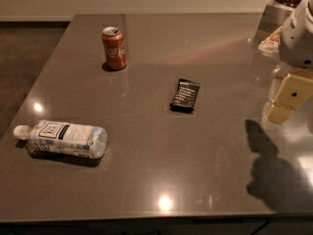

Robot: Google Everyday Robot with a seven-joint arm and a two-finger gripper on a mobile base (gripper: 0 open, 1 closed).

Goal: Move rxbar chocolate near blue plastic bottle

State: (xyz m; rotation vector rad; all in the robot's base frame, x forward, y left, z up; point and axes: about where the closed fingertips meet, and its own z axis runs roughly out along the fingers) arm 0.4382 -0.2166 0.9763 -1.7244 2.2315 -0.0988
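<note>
The bar (185,95) lies flat mid-bench (195,170), right of and farther back than the bottle (63,138), and well apart from it. It looks light, thin and slightly bendy in a slick wrapper, so I would grip it across the short width at mid-length. Its long axis runs near to far, with the far end leaning a little right. The pincer (286,102) hangs above the bench's right edge, away from the bar; it is fully spread.

White arm (299,33) at right edge, claw (279,110) angled down-left.
</note>
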